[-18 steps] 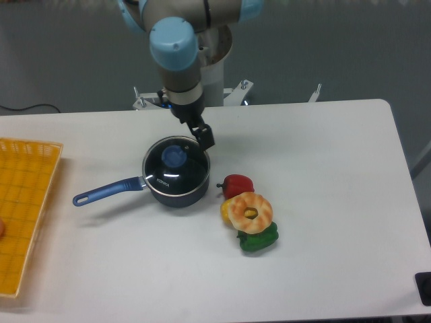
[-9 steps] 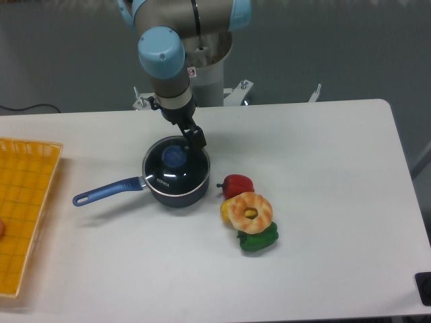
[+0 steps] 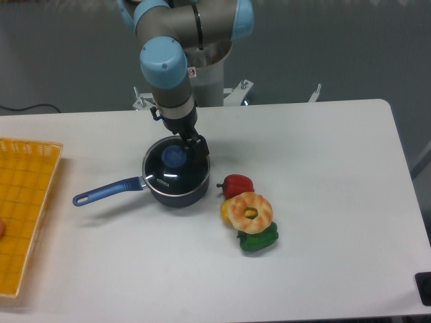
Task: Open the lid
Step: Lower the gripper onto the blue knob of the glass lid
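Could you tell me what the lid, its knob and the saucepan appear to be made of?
The lid looks like clear glass: the dark pan interior shows through it and it carries bright glints. Its rim seems metal, though that is hard to tell. The knob looks like smooth medium-blue plastic, with a soft shine. The saucepan appears to be dark blue coated metal with a glossy blue handle.

Obstacles: arm (image 3: 168, 74) leans over pan (image 3: 176, 180) from rear; gripper (image 3: 196, 145) at lid (image 3: 175, 163) rear-right rim, beside knob (image 3: 174, 156). Handle (image 3: 108, 190) juts front-left. Toy food (image 3: 248, 212) near pan's right-front. Basket (image 3: 27, 202) at far left edge. Free: table (image 3: 323, 175) right half; front strip; gap betw. handle and basket.
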